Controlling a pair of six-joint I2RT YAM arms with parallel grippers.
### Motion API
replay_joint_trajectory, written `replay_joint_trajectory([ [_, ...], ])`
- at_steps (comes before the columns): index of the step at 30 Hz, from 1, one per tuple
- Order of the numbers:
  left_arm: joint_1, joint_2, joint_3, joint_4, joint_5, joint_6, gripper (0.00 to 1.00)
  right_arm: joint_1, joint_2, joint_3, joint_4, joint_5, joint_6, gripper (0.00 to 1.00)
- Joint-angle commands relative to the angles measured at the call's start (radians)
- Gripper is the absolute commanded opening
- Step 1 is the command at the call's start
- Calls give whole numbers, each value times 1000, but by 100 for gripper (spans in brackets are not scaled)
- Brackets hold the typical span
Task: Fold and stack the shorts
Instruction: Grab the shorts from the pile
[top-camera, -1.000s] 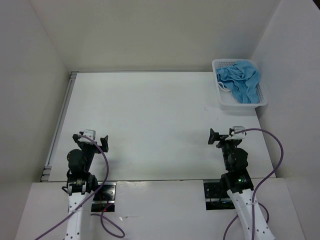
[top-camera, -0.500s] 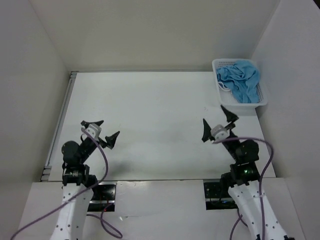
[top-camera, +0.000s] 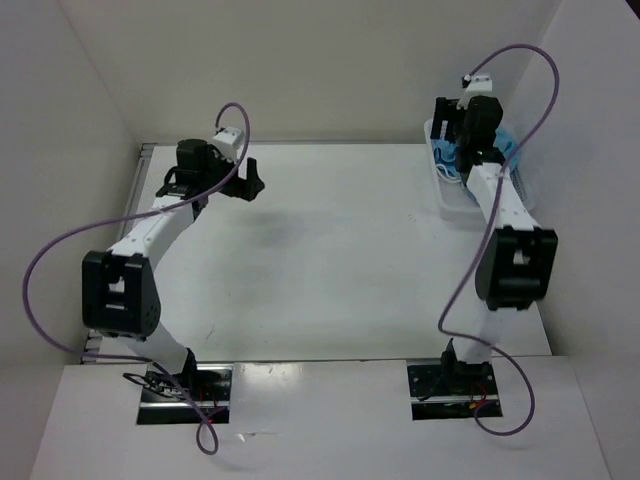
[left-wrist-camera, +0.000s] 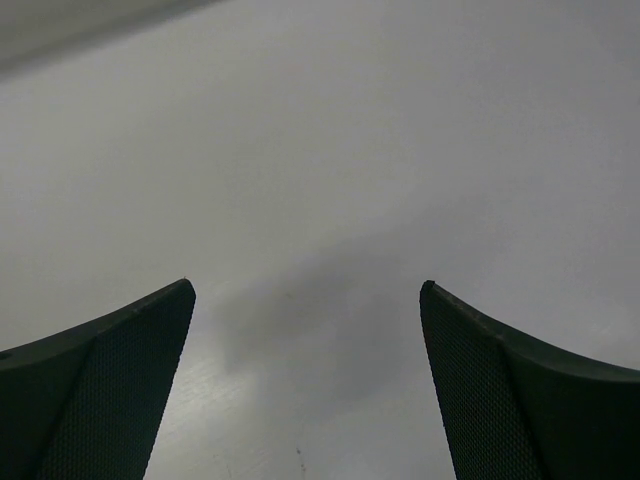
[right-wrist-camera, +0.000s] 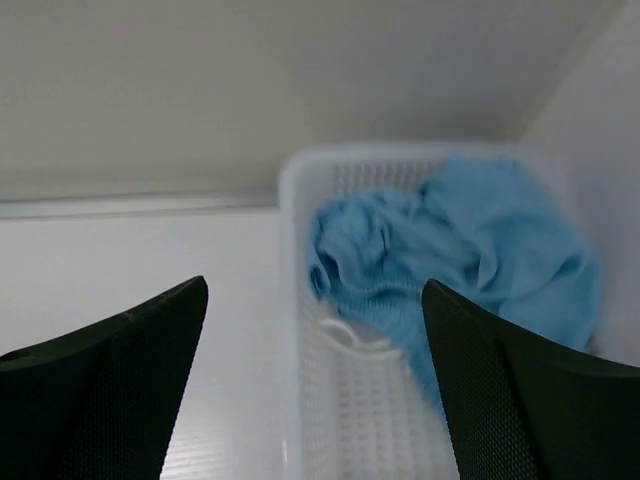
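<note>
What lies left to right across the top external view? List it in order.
Grey metal rail at the table's left edge → left gripper, jaws open → white plastic mesh basket holding light sky-blue fabric shorts. The right gripper overlaps the basket, so left out.

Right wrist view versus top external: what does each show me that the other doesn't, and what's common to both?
Only the right wrist view shows the inside of the basket plainly: the crumpled shorts and a white drawstring loop over the mesh floor, framed by the open right hand. Only the top external shows the left hand above the far-left part of the table, and the purple cables. Both show the shorts lying in the basket at the far right corner, though from above the right arm covers much of them.
</note>
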Motion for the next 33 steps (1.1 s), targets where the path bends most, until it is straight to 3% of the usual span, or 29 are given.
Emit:
replay_joint_trajectory([
  [1,-48,89,56,-98,-59,4,100,-38,183,194,-192,118,283,91],
  [5,-95,190,119,-110,-94,4,100,-84,536,498,-401,277,392,88],
  [7,-95,229,130,-110,-94,4,100,-104,624,636,-461,339,427,88],
  [17,-166,303,180,-128,-157,4,100,-113,886,827,-547,324,430,91],
  [19,-177,303,180,-128,-186,4,100,-113,896,827,-565,309,444,82],
  [22,-186,303,190,-128,-197,4,100,-123,896,827,-585,272,453,47],
  [23,-195,303,199,-137,-197,4,100,-123,896,827,-585,272,453,27],
  [25,-195,303,199,-138,-197,4,100,-133,896,839,-585,281,453,12],
  [26,-195,289,199,-138,-197,4,100,-133,879,854,-585,281,453,0],
  [33,-195,211,177,-127,-197,4,100,-124,741,936,-573,270,383,0],
])
